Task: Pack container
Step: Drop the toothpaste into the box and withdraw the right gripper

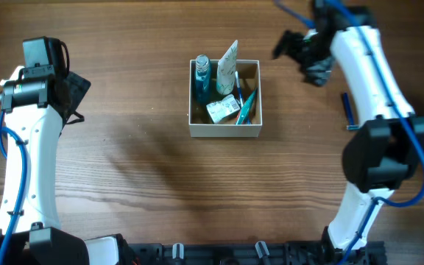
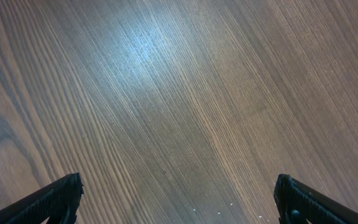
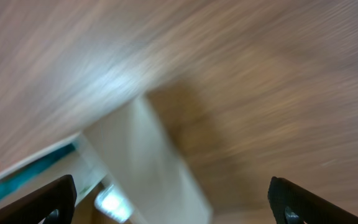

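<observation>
The container [image 1: 224,131], a small square white-walled box with a tan inside, sits at the table's middle. It holds a blue bottle [image 1: 202,74], a white tube [image 1: 227,68], a white packet [image 1: 222,109] and a teal toothbrush [image 1: 246,107]. My right gripper [image 1: 294,48] is open and empty, just right of the box at the far side. The right wrist view is blurred and shows the box's white wall [image 3: 154,162] between the open fingers [image 3: 173,208]. My left gripper [image 1: 76,92] is open and empty at the far left, over bare wood [image 2: 179,205].
A dark blue pen-like stick [image 1: 347,109] lies on the table to the right, beside my right arm. The arm bases stand along the near edge.
</observation>
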{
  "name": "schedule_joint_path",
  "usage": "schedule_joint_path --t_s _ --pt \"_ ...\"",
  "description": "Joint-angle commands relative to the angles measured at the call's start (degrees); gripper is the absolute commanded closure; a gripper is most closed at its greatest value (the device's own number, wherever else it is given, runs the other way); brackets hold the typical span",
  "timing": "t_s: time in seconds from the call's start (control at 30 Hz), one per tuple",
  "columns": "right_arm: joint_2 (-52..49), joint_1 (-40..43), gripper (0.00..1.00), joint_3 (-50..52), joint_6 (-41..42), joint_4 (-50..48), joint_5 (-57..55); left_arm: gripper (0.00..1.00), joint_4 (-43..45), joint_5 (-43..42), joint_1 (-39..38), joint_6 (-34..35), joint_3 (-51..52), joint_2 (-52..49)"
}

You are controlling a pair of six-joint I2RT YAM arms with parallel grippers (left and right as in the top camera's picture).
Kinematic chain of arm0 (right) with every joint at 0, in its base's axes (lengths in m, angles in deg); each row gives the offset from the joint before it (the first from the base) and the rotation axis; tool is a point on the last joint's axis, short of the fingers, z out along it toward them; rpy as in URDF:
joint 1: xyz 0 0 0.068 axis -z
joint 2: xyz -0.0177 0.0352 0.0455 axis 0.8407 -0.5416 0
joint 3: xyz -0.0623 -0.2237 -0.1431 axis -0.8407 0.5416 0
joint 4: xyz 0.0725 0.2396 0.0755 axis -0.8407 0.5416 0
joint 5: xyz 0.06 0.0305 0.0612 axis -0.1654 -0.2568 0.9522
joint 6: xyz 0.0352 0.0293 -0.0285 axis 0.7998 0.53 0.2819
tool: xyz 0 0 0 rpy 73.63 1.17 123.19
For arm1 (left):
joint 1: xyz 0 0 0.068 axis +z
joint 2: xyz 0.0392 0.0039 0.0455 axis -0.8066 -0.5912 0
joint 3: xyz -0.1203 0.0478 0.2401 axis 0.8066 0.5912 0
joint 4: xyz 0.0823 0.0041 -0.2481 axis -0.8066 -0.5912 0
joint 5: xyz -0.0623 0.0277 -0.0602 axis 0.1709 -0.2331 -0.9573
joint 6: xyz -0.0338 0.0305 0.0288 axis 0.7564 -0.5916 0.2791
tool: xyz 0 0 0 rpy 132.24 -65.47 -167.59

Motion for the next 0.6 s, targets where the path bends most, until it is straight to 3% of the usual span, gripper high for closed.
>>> schedule_joint_path --t_s 0.0,0.1,0.2,0.57 --pt "1.8 6.7 0.00 -1.2 -17.0 1.2 -1.7 0.00 0.0 0.9 0.3 -0.3 -0.7 0.9" --pt "1.6 10.8 0.00 -1.1 -30.0 4.0 -5.0 0.00 0.0 0.9 0.3 -0.3 -0.7 0.9" --pt "1.4 14.0 0.00 -1.1 -37.7 6.4 -11.4 0.00 0.0 0.9 0.3 -0.3 -0.7 0.9" --pt "1.1 18.3 0.00 1.7 -52.1 5.1 -14.3 0.00 0.0 0.9 0.3 -0.3 -0.7 0.9"
